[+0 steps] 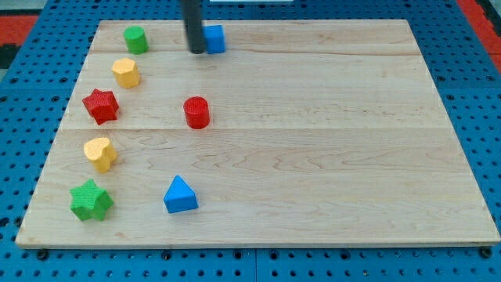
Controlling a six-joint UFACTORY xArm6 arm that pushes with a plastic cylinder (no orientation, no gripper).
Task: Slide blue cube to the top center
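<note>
The blue cube (214, 38) sits near the board's top edge, left of centre. My tip (196, 50) rests on the board right against the cube's left side; the dark rod rises from it out of the view's top and hides the cube's left edge.
The wooden board (329, 149) lies on a blue pegboard. A green cylinder (135, 39), yellow hexagon block (125, 72), red star (101, 105), yellow heart (100, 153) and green star (91, 200) line the left side. A red cylinder (196, 112) and blue triangle (180, 195) stand nearer the middle.
</note>
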